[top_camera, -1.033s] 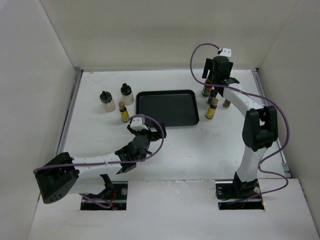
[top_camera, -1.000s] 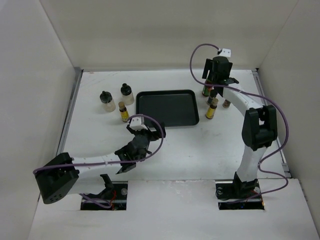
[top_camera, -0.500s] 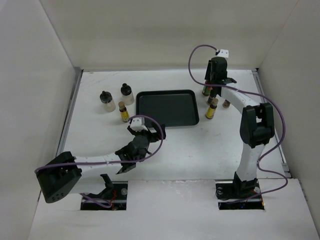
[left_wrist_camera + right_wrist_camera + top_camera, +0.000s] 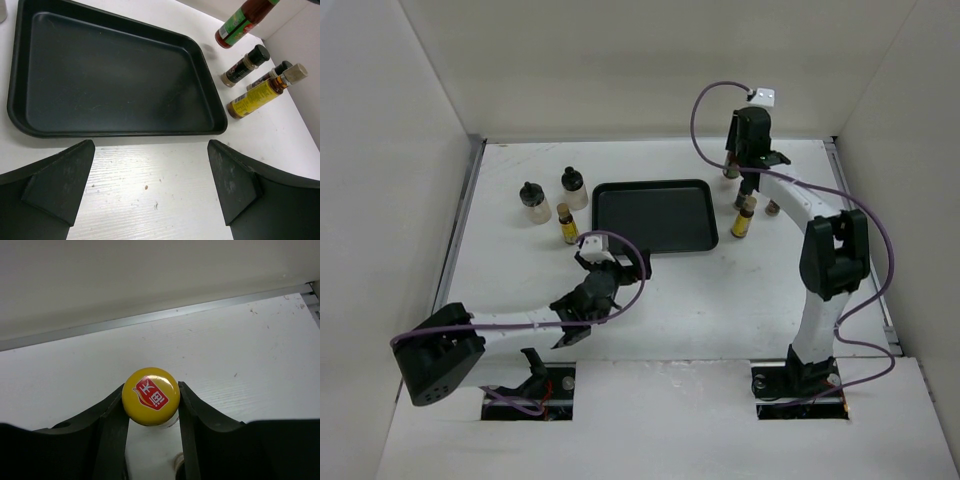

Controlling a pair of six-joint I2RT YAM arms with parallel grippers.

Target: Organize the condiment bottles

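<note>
Right gripper (image 4: 150, 390) is pinched tight on the yellow cap (image 4: 150, 397) of the red bottle (image 4: 239, 22), just off the tray's (image 4: 115, 75) far right corner. Left gripper (image 4: 150, 185) hangs wide open, empty, at the tray's near edge. Three slim bottles (image 4: 260, 92) sit right of the tray, two squat ones (image 4: 533, 203) left.

It was a robotics test cell: a bare white table (image 4: 720, 300) boxed in by plain white walls (image 4: 620, 70) from nine through twelve to three o'clock, with a cabled left arm (image 4: 510, 322) and right arm (image 4: 830, 255) bolted at six.
</note>
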